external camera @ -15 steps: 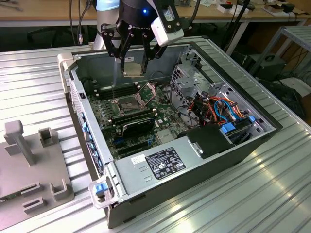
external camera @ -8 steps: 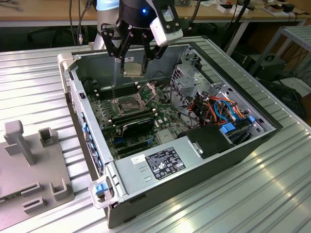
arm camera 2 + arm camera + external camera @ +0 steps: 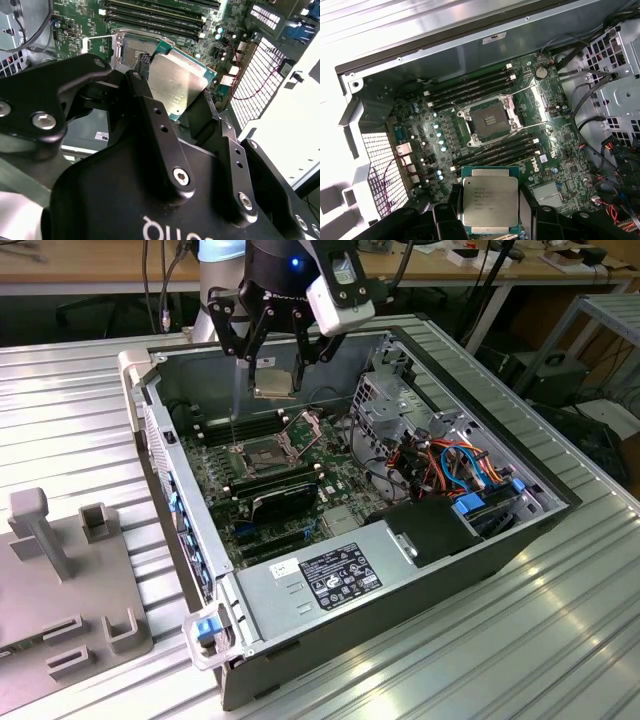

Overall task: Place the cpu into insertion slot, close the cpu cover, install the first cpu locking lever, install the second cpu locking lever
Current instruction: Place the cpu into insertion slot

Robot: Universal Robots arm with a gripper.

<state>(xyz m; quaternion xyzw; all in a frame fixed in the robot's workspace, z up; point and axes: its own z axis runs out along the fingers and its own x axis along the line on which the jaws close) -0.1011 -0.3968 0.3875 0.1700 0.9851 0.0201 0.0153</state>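
Claw (image 3: 273,370) clamps cpu (image 3: 490,202) between its fingers, above insertion slot (image 3: 490,120).

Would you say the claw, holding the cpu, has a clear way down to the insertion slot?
Probably yes: the claw holds the cpu above the open case, and the insertion slot lies bare below, with nothing visible between.

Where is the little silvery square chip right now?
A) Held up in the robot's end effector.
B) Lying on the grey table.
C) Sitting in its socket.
A: the black end effector grips the flat square silvery chip in the air, and the silver-rimmed square socket lies bare.
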